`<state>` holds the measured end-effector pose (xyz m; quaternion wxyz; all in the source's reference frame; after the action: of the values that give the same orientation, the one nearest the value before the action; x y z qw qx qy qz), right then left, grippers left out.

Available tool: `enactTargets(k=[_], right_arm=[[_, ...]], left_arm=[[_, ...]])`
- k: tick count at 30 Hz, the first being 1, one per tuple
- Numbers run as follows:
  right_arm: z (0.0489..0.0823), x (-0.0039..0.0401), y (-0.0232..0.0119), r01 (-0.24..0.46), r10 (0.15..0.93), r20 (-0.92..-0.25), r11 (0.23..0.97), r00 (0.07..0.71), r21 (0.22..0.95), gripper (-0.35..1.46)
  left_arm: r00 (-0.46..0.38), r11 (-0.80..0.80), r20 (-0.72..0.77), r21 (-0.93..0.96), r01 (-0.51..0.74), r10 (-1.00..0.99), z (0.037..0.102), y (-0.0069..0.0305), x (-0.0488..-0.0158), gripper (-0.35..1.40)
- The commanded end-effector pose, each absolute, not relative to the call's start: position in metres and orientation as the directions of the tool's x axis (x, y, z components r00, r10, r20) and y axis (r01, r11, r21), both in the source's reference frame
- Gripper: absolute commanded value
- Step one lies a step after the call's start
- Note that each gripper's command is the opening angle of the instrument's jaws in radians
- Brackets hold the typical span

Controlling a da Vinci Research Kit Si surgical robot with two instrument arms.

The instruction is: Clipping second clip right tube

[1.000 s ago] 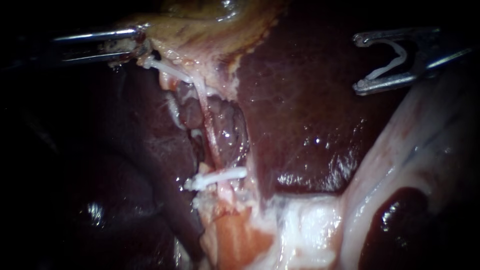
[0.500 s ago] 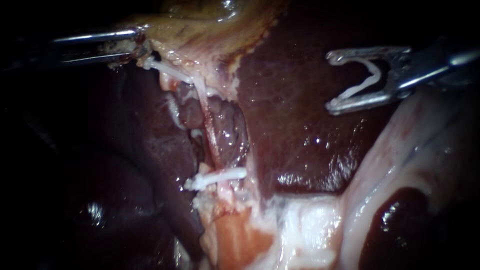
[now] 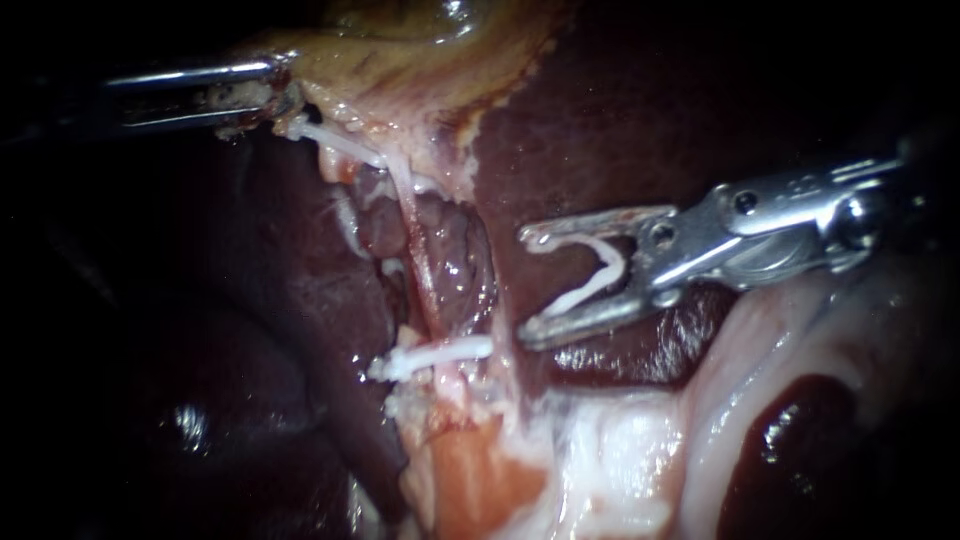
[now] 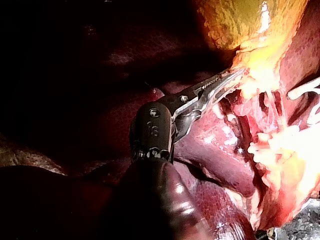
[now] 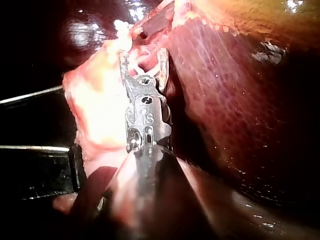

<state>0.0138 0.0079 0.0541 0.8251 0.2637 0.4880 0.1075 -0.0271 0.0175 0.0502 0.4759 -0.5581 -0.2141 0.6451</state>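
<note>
Two instruments and three clips counted. Left instrument [image 3: 262, 92]: jaws closed on the gallbladder [image 3: 380, 60] edge, far left. Right instrument [image 3: 525, 286]: jaws wide apart, cradling one open clip [image 3: 597, 275], tips just right of the tube [image 3: 416, 255]. One placed clip [image 3: 437, 354] crosses that tube, nearer.

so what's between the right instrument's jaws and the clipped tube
Only a strip of dark tissue; the right instrument, carrying an open clip, has not reached the tube. Endoscope view shows it.
</note>
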Motion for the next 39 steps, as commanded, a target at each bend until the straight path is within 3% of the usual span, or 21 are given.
enactTargets(k=[1, 18, 26, 34, 39], right_arm=[[0.0542, 0.0143, 0.0077, 0.076, 0.449, -0.741, 0.829, 0.499, 0.554, 0.5], [0.0561, 0.0187, 0.0062, -0.001, 0.595, -0.645, 0.735, 0.48, 0.678, 0.5], [0.0574, 0.0202, 0.005, 0.021, 0.642, -0.618, 0.685, 0.453, 0.728, 0.5], [0.0574, 0.0213, 0.0047, 0.086, 0.717, -0.586, 0.603, 0.379, 0.793, 0.5], [0.0565, 0.0216, 0.0045, 0.135, 0.727, -0.579, 0.575, 0.369, 0.807, 0.5]], left_arm=[[0.076, -0.455, -0.516, -0.807, -0.376, 0.853, 0.0503, 0.0175, -0.0271, -0.35], [0.077, -0.455, -0.517, -0.807, -0.377, 0.853, 0.0503, 0.0173, -0.0273, -0.35], [0.077, -0.455, -0.517, -0.806, -0.378, 0.852, 0.0502, 0.0173, -0.0274, -0.35], [0.077, -0.455, -0.517, -0.806, -0.378, 0.852, 0.0502, 0.0173, -0.0274, -0.35], [0.077, -0.455, -0.517, -0.806, -0.378, 0.852, 0.0502, 0.0173, -0.0274, -0.35]])
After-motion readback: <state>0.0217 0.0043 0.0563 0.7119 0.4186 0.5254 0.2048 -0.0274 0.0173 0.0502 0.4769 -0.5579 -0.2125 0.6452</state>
